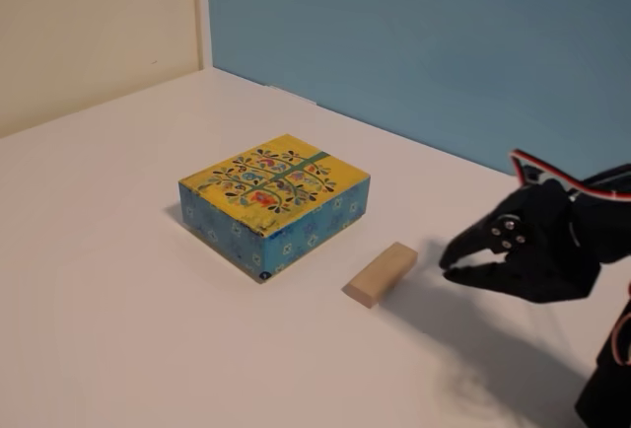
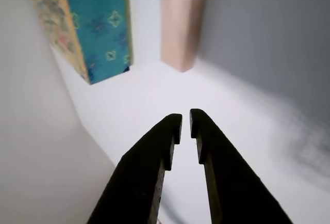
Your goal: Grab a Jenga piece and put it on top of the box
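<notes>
Just beyond the fingers lies the Jenga piece, untouched.

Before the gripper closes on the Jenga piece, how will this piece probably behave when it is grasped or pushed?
The Jenga piece looks like solid pale wood, so it is probably stiff and light. It lies flat on the table on a long face with square edges, so a push should make it slide or turn, not roll. Its smooth sides may slip a little in the gripper.

Perhaps home: white table, blue wall.
</notes>
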